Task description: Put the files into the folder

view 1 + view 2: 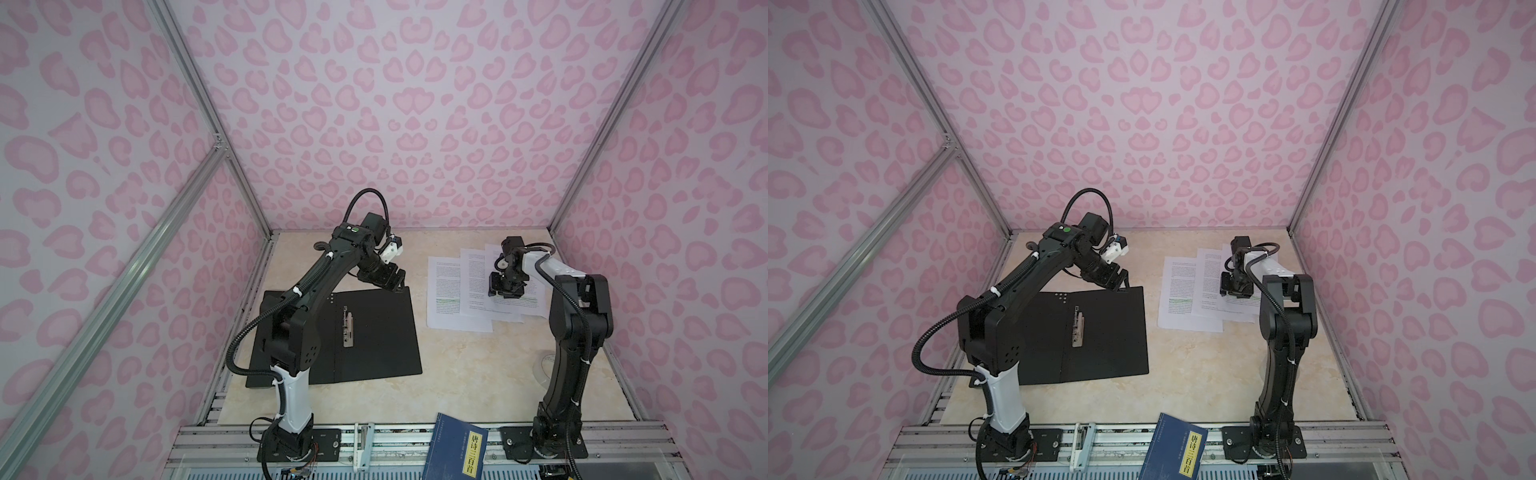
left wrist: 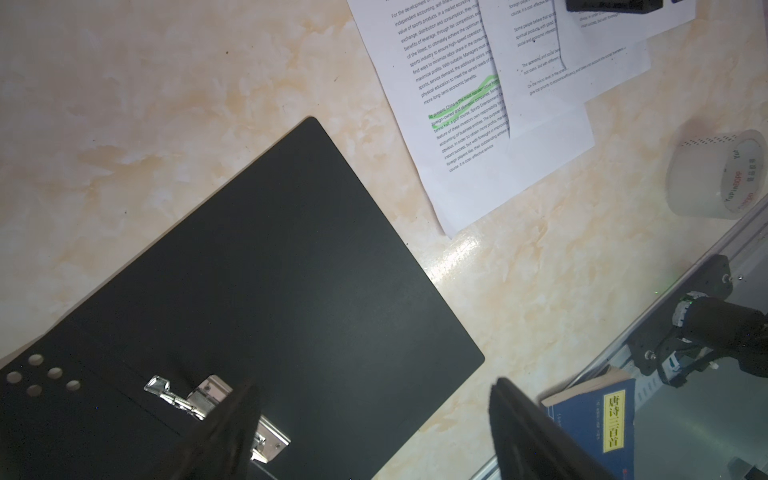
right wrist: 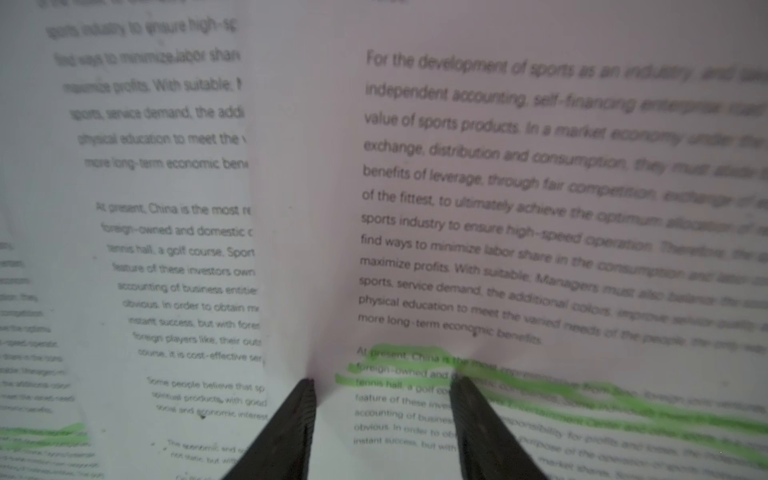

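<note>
Far right: three overlapping files, lying flat. Left: one folder, open, black inside up, with one metal clip. Left gripper spread wide, empty, above folder. Right gripper half-spread, tips on uppermost file, pinching nothing. Near edge: one blue book.

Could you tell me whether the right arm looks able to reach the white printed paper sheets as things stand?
Probably yes: the right tool is open directly over the topmost white printed paper sheet, tips at its green-highlighted lines; nothing covers it.
</note>
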Motion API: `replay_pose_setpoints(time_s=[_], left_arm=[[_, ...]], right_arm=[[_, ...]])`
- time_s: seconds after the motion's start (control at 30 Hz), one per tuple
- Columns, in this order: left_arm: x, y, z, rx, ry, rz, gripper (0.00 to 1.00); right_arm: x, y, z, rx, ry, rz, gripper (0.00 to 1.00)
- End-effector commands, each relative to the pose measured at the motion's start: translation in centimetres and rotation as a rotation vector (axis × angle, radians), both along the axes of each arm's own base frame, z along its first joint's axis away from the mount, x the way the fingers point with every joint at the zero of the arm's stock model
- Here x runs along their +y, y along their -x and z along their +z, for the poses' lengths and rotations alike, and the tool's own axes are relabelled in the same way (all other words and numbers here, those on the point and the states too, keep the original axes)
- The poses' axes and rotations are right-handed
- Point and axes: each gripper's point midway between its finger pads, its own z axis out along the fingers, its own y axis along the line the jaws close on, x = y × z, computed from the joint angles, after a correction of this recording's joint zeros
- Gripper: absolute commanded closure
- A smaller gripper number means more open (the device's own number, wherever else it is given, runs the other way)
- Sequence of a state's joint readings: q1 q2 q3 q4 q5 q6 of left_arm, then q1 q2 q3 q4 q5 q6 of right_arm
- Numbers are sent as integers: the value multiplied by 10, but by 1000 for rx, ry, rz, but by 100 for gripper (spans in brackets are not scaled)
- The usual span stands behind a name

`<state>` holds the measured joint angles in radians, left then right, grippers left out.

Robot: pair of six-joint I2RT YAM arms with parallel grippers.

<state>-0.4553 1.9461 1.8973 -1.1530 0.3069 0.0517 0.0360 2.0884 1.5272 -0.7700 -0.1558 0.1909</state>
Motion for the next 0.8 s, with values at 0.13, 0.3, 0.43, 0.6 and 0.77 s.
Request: replay_pose_setpoints(time_s=[0.13, 0.3, 0.43, 0.6, 0.77], left_arm=[[-1, 0, 8, -14, 16, 0, 11], [-2, 1, 6, -5, 22, -1, 11], [-2, 0, 5, -3, 23, -2, 11], [-3, 0, 3, 6, 25, -3, 11], [-4, 0, 1, 11, 27, -4, 12]], right_arm=[[10, 19, -8, 58, 15, 49, 44], [16, 44, -20, 115, 19, 75, 44], [24, 58, -23, 136, 20, 107, 44], [40, 73, -22, 155, -8, 146, 45], [66, 90, -14, 167, -66, 199, 45]])
